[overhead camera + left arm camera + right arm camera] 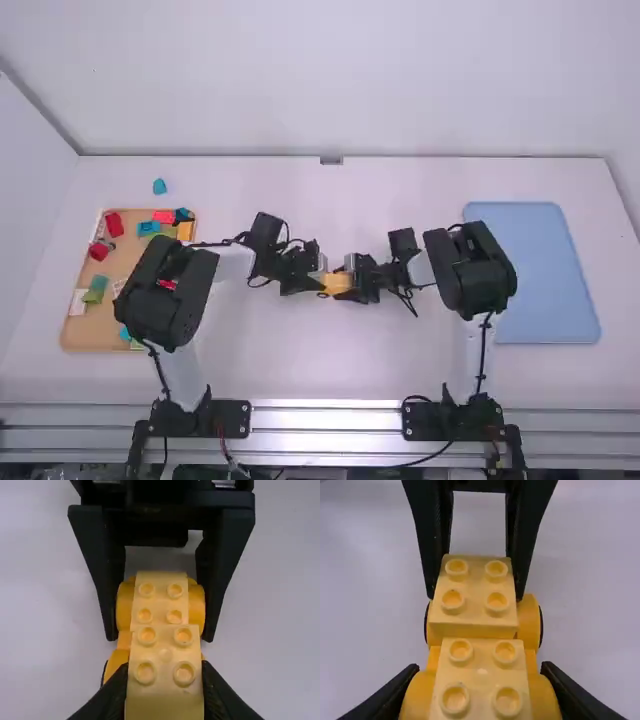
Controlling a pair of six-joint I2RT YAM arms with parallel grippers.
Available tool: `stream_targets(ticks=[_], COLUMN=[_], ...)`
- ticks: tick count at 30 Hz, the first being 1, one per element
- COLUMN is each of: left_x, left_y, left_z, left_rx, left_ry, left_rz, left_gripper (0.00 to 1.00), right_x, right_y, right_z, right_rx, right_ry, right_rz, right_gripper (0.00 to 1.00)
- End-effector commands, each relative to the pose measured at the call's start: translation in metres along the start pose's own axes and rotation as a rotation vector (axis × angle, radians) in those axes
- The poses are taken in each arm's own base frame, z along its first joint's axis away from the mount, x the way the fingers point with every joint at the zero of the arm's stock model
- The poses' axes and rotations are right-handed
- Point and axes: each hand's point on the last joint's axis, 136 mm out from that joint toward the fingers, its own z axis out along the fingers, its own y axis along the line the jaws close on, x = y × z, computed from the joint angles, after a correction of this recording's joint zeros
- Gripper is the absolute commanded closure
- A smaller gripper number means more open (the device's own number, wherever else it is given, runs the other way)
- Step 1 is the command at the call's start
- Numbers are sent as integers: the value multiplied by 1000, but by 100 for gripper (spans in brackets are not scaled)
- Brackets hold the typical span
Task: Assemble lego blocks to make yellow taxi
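In the high view, my left gripper and right gripper meet at the yellow car near the table's middle. The left gripper is shut on a pale yellow block, which shows four studs and sits at one end of the car. At the opposite end, the right gripper holds the orange-yellow wheeled base by its rounded sides, below a second pale yellow block. The two blocks lie end to end, and the base's underside is hidden.
On the left, a brown tray holds several red, blue, green and yellow blocks, partly behind the left arm. A small blue block lies beyond it. The blue tray is at the right, beside the right arm.
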Motion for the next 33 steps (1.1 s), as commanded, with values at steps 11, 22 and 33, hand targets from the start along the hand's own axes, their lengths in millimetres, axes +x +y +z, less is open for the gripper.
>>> stream_targets(ticks=[11, 22, 33], left_x=[-4, 4, 1], left_y=[-12, -5, -4], left_z=[-2, 0, 0], left_rx=[23, -38, -34], left_ry=[-10, 4, -4], left_rz=[11, 19, -37], left_gripper=[98, 96, 97], right_x=[6, 6, 6], right_y=[5, 6, 6], right_z=[4, 5, 5], right_rx=[-11, -15, -14], right_ry=[22, 19, 19], right_rz=[21, 24, 24], right_gripper=[58, 57, 57])
